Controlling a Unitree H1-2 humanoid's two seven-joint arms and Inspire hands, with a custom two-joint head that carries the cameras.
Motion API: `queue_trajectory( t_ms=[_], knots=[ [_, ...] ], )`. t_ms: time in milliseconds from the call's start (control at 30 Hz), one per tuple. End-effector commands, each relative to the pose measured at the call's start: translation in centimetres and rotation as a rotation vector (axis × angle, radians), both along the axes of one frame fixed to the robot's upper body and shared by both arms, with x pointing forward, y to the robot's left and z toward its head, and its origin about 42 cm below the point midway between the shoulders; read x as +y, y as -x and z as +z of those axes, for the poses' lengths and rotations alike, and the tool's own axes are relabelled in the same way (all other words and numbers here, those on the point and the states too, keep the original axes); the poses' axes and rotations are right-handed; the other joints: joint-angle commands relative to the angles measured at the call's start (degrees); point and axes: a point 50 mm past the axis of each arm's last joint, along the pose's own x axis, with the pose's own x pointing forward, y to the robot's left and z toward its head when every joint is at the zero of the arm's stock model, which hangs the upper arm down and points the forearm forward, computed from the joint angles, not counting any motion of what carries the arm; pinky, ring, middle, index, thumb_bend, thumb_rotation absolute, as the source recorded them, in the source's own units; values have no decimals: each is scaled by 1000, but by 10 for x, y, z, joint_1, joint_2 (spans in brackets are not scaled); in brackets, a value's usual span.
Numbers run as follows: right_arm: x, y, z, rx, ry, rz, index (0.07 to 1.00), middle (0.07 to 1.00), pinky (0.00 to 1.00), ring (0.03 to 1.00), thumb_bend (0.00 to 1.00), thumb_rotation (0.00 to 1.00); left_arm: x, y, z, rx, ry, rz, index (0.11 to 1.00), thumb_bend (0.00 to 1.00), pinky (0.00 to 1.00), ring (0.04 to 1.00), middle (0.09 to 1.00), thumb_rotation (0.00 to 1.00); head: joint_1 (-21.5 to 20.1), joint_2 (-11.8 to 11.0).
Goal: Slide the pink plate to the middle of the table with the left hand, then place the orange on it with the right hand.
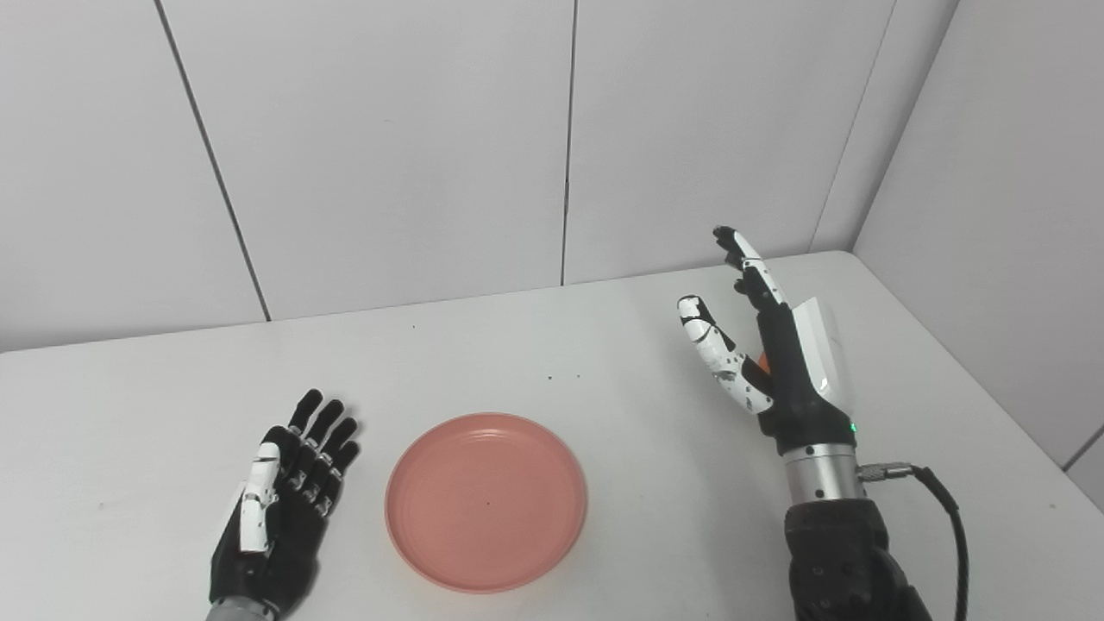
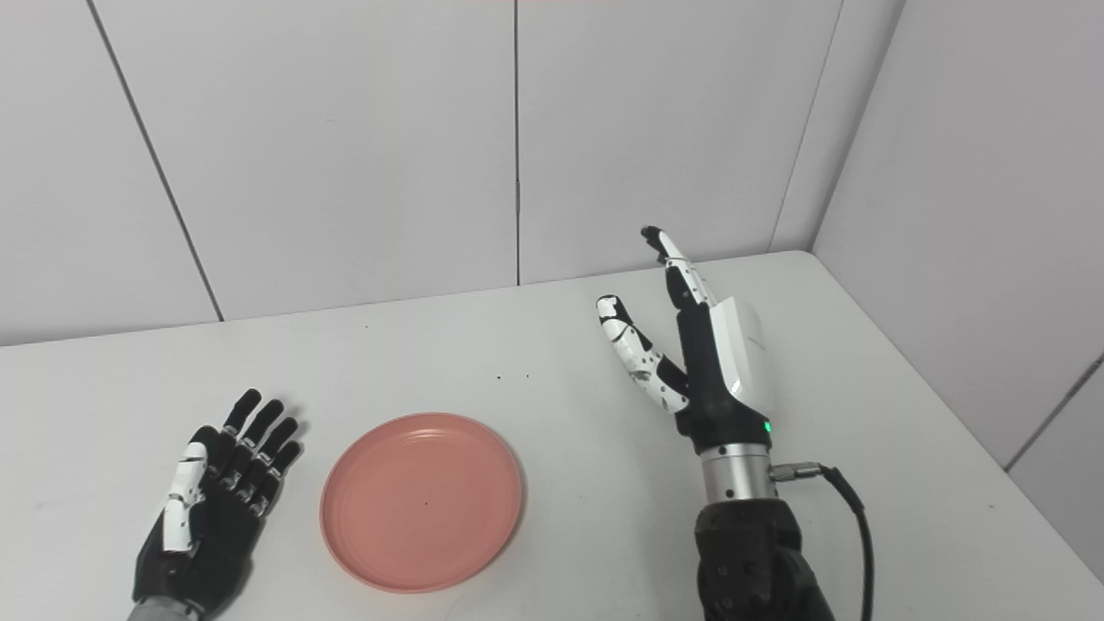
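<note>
**Orange hides behind the raised right hand**

The round pink plastic plate (image 1: 486, 502) lies mid-table, just right of the flat, spread, empty left hand (image 1: 285, 504). The right hand (image 1: 768, 362), thumb and index finger wide apart, stands beside a barely visible orange (image 1: 762, 362).

Both views look down from the robot's head, side by side, facing the wall — close over the desk (image 1: 604, 345), sharing the plate (image 2: 421, 500) and both hands.

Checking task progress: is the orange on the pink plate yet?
No, the pink plate lies empty between the hands; only an orange sliver shows behind the right hand.
</note>
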Motion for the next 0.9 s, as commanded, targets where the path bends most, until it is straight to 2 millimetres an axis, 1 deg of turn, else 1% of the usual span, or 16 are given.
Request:
queue_trajectory(
  t_ms=[0,33,67,133,200,233,300,433,567,733,867],
  knots=[
    [-1,2,18,-71,26,-46,892,890,789,861,549,825,10,6,-21,100,-18,12,966,334,994,964,973,1000,-11,-4],
    [-1,2,18,-68,38,-69,886,879,784,854,615,682,12,5,-22,99,-19,11,975,336,998,973,981,1000,-15,-5],
    [-2,1,18,-64,50,-104,872,860,759,837,710,557,13,4,-22,101,-14,12,982,335,1000,982,988,1000,-25,-8],
    [-3,0,19,-48,70,-155,867,854,745,830,793,454,16,3,-22,105,-9,12,990,333,1000,990,995,1000,-35,-8],
    [-5,-1,21,-35,82,-185,869,857,744,832,821,423,18,1,-23,104,-8,7,993,331,1000,992,998,1000,-42,-8],
    [-6,-1,22,-32,86,-195,868,862,741,832,844,373,19,1,-23,102,-9,4,998,334,1000,997,1000,1000,-42,-8],
    [-11,-2,22,-24,92,-221,869,867,742,834,869,338,20,0,-23,97,-16,2,1000,343,1000,1000,1000,1000,-50,-11],
    [-20,-3,21,-10,112,-263,866,870,739,834,920,315,21,1,-23,93,-27,6,1000,352,1000,1000,1000,1000,-49,-12],
    [-29,-4,15,4,147,-302,867,874,732,833,936,293,21,1,-23,95,-20,5,1000,352,1000,1000,1000,1000,-48,-15],
    [-35,-7,3,61,193,-356,879,880,704,821,933,307,21,3,-22,94,-33,10,1000,362,1000,1000,1000,1000,-54,-16],
    [-40,-10,-2,112,224,-383,889,889,707,836,932,336,22,2,-23,100,-26,13,1000,371,1000,1000,1000,1000,-54,-13]
  ],
)
